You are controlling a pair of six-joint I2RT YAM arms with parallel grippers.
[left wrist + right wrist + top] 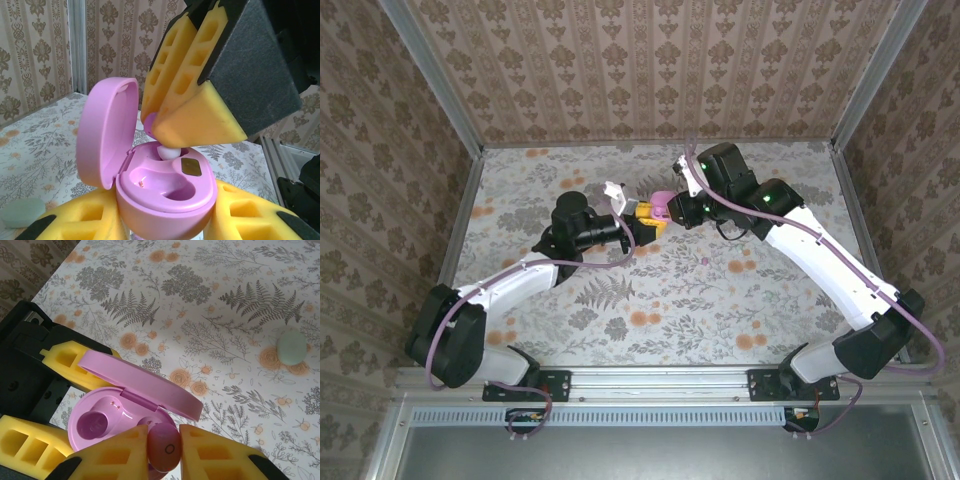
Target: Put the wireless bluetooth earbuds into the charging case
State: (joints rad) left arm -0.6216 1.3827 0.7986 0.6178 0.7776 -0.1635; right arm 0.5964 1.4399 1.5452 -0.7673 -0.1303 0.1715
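Note:
The pink charging case stands with its lid hinged open, and my left gripper is shut on its base from both sides. My right gripper is shut on a pinkish-purple earbud directly above the case. The earbud's white tip sits at the mouth of the far socket, while the near socket holds nothing. From above, both grippers meet at the case mid-table. A second earbud lies as a small speck on the table to the right.
A mint-green oval case lies closed on the floral tablecloth, also low at the left in the left wrist view. Patterned walls enclose the table on three sides.

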